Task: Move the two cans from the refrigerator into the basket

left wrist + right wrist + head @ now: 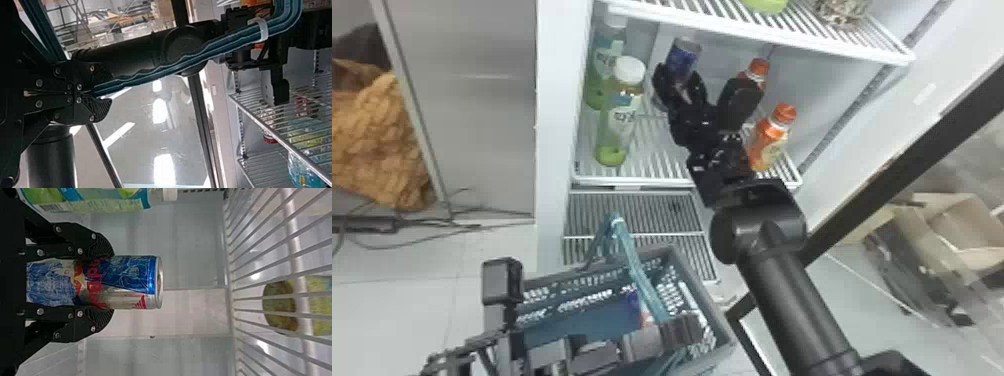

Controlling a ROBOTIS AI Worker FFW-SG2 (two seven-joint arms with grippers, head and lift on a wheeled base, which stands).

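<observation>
Inside the refrigerator, my right gripper (680, 84) is shut on a blue and silver can (683, 56), which it holds above the middle shelf area. In the right wrist view, the two fingers of the right gripper (103, 282) press on opposite sides of the can (131, 276). My left gripper (682, 331) is at the basket (702, 285), below the refrigerator shelf. The left wrist view has the left gripper (102, 94) shut on the teal basket handle (172, 64). A blue can (633, 306) lies partly hidden inside the basket, behind the handle.
Green bottles (617, 125) stand left of the right gripper, orange-capped bottles (772, 137) to its right. A wire shelf (757, 32) with more items hangs above. The refrigerator's dark-edged door (897, 165) stands open at the right.
</observation>
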